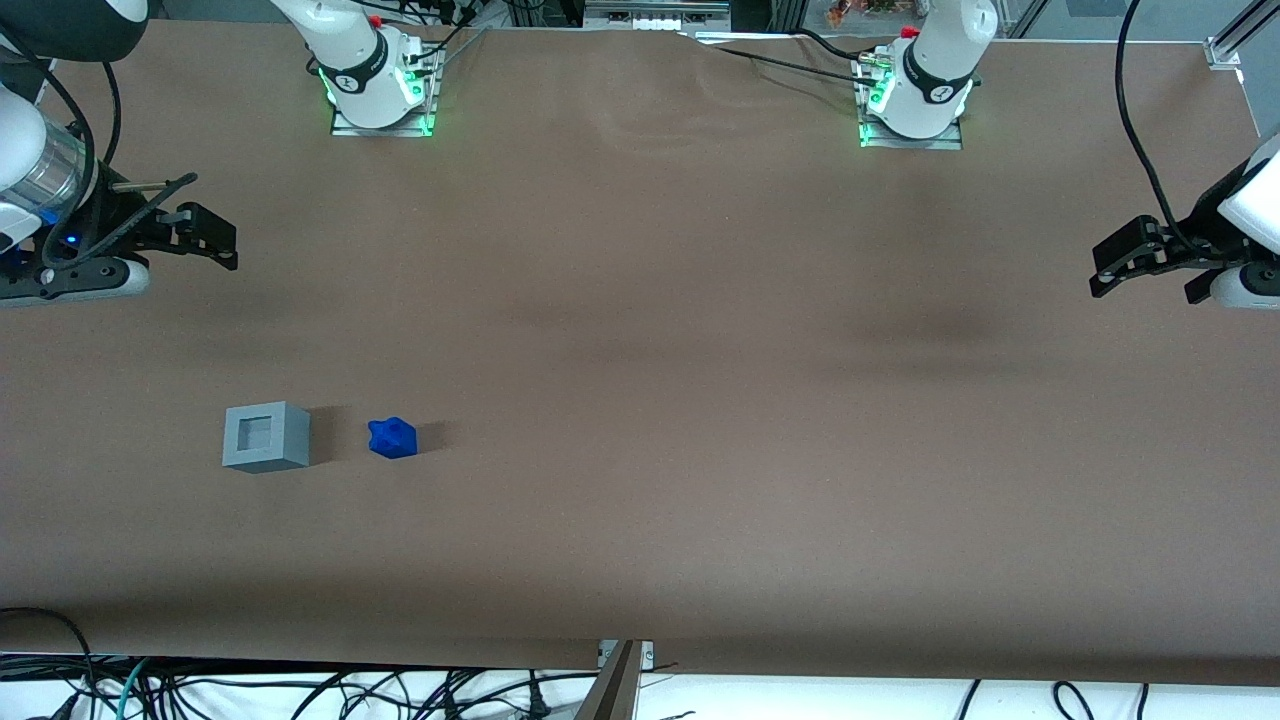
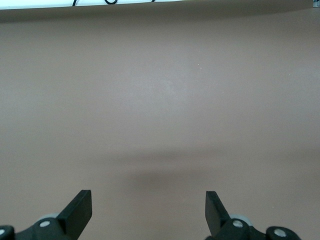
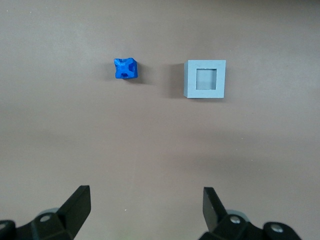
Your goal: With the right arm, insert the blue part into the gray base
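The gray base [image 1: 266, 437] was seen resting on the brown surface [image 1: 700, 400], toward the working arm's end, with its square recessed socket turned upward. The blue part [image 1: 393, 438] lay on the surface just beside the base, apart from it with a narrow strip of bare surface between them, and at about the same nearness to the front camera. The right arm [image 1: 40, 170] was held above the surface at its own end, farther from the front camera than both pieces and well apart from them. Its claw [image 1: 210, 240] was spread wide, with nothing held between the fingers. In the right wrist view the two black fingers [image 3: 80, 202] were seen set well apart over bare surface, with the blue part [image 3: 125, 68] and the gray base [image 3: 205, 79] lying side by side ahead of them, untouched.
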Robot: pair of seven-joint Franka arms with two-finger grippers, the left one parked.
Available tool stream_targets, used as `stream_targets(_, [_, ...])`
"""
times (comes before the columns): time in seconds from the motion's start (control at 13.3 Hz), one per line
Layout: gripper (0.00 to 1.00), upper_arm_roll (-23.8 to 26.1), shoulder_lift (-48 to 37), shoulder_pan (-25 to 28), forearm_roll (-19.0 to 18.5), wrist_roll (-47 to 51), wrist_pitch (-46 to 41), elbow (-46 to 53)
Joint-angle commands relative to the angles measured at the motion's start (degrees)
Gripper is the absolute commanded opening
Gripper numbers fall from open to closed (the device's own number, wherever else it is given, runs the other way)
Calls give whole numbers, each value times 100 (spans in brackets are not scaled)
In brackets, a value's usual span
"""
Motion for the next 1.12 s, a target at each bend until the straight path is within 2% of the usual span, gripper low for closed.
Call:
stream_targets(0.0, [99, 37, -6, 4, -100, 11, -156, 127])
stream_targets(1.05, [99, 28, -163, -31, -56, -58, -86, 32])
